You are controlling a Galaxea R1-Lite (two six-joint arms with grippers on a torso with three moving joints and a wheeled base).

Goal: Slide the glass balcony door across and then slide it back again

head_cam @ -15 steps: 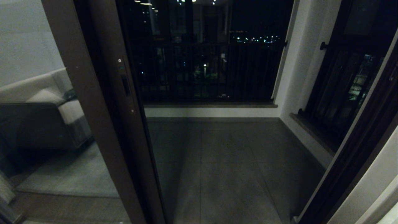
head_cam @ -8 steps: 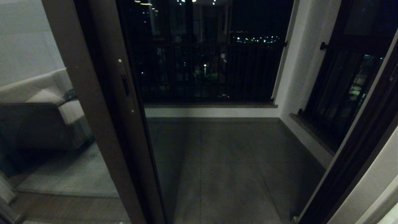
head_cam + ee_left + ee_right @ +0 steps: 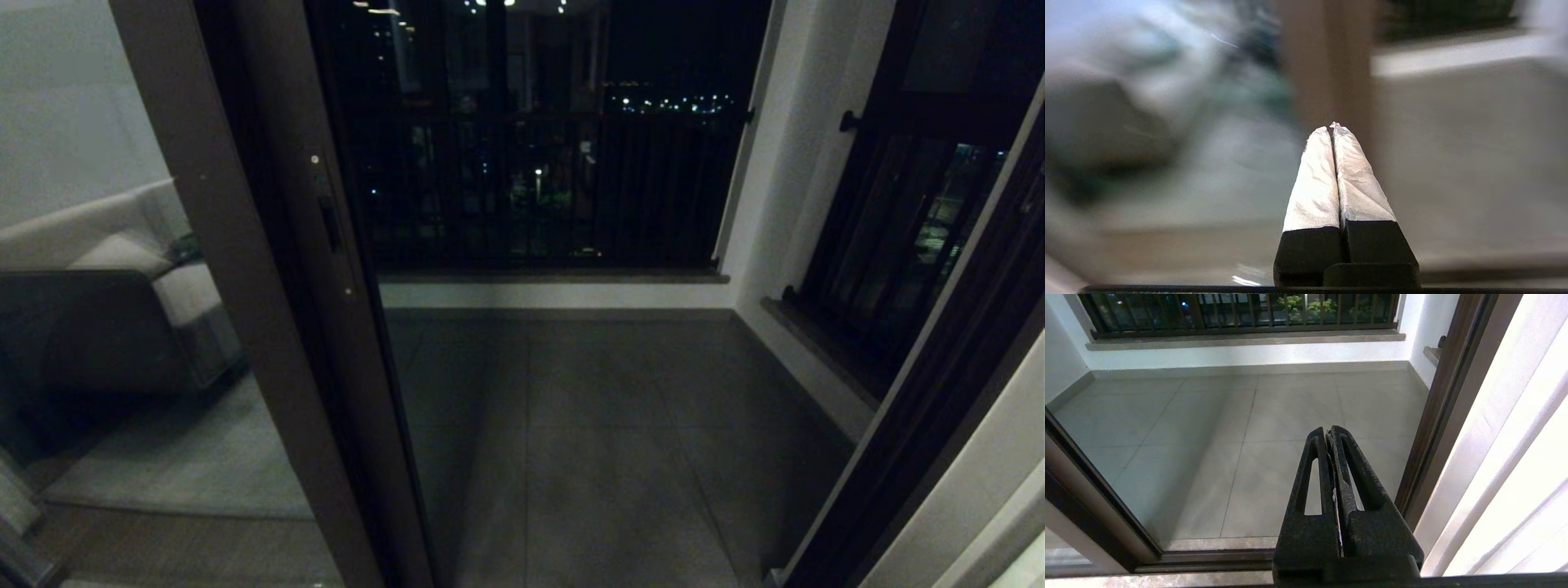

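Observation:
The glass balcony door [image 3: 277, 245] stands left of centre in the head view, its dark brown stile carrying a slim black recessed handle [image 3: 329, 222]. Right of the stile the way through to the balcony floor [image 3: 588, 425] shows. Neither arm appears in the head view. My left gripper [image 3: 1331, 127] is shut, its white-wrapped fingers pressed together with nothing between them, and it points at a blurred brown stile [image 3: 1327, 61]. My right gripper [image 3: 1327, 430] is shut and empty, aimed at the balcony tiles between the door's dark edge [image 3: 1094, 486] and the right jamb [image 3: 1437, 428].
A sofa [image 3: 106, 310] shows in the glass panel on the left. A dark railing [image 3: 539, 188] closes the balcony's far side, and a black-framed window [image 3: 898, 229] sits in the right wall. The floor track [image 3: 1208, 559] runs below my right gripper, with a white curtain [image 3: 1515, 457] beside it.

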